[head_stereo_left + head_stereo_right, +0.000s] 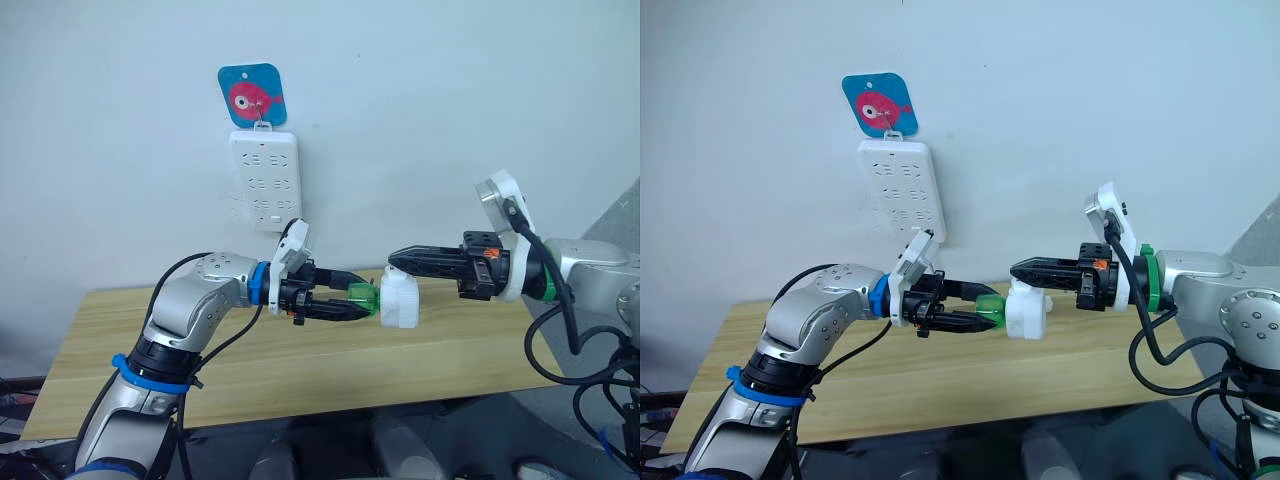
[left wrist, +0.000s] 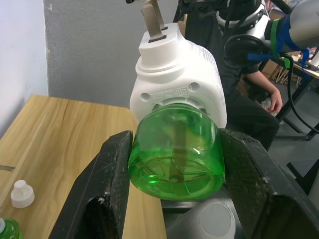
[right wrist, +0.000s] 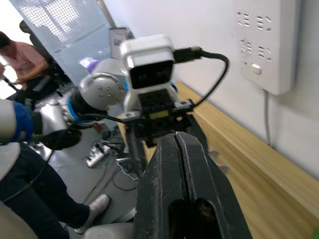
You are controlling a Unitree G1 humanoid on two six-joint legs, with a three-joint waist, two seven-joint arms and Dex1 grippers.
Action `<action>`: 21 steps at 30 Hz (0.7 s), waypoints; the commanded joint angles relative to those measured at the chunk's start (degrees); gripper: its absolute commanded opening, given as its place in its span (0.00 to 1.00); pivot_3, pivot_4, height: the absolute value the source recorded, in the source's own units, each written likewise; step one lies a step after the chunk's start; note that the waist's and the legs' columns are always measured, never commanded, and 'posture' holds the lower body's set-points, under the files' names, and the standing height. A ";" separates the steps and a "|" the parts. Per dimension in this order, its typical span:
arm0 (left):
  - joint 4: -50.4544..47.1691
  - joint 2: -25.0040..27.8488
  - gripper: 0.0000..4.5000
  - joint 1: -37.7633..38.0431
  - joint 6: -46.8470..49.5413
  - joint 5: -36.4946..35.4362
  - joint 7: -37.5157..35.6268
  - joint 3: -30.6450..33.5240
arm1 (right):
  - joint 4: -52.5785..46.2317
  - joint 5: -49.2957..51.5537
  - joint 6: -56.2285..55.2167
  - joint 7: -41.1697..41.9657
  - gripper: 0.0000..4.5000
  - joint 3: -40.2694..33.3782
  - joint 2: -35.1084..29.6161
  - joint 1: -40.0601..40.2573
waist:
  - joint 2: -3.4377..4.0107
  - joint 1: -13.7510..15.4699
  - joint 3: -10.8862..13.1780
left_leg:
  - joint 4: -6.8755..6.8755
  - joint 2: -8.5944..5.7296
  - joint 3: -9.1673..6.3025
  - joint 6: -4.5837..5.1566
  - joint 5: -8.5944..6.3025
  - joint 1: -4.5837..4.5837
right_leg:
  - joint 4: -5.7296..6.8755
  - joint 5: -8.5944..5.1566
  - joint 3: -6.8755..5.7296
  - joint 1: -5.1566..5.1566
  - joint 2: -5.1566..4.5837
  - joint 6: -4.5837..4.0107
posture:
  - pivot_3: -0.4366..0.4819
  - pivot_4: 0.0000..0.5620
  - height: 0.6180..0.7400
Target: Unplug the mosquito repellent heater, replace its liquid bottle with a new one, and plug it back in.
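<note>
I've got the left claw (image 1: 362, 300) clamped on the green bottle (image 1: 365, 298), one black finger (image 2: 107, 191) on each side of it, per the left wrist cam. Bottle is seated in the base of the mosquito repellent heater (image 1: 401, 298), which is up in the air above the worktop (image 1: 290, 370), held between the two arms, not plugged in. Its two metal prongs (image 2: 153, 21) stick out bare from the white body on the side away from the bottle.

Right claw (image 1: 398, 262) comes in from the opp. side, fingers pressed together w/ no gap in the right wrist cam, tips at the top of the heater; can't tell if they actually pinch it.

Further out: the white power strip (image 1: 264, 180) hangs on the wall behind, under a blue card w/ a pink fish (image 1: 252, 96), well above the heater. On the worktop, in the left wrist cam, a small white cap (image 2: 22, 193) sits near the edge, and just beside it part of a 2nd green bottle (image 2: 7, 231) at the frame corner. A person (image 3: 17, 52) is seated in the bkgd of the right wrist cam.
</note>
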 commanded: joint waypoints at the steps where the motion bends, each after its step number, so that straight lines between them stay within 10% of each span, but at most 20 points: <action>1: -3.31 0.72 0.52 -0.99 -0.33 -1.31 -1.39 0.76 | -0.23 -3.28 -0.81 1.00 0.00 1.00 -0.17 -0.43 | 0.00 0.00 0.00 | 0.00 0.00 0.00 0.00 0.00 0.00 | 0.00 0.00 0.00 -0.01 0.00 0.00 | 0.22 0.11 0.94; 21: -6.09 1.65 0.52 -1.70 7.28 -8.70 0.01 4.40 | 4.83 -13.88 -2.04 4.14 0.00 1.43 1.92 1.56 | 0.00 0.05 0.00 | 0.00 0.00 -0.01 0.00 0.00 0.00 | 0.00 0.00 -0.01 0.00 0.00 0.00 | 0.24 0.10 0.94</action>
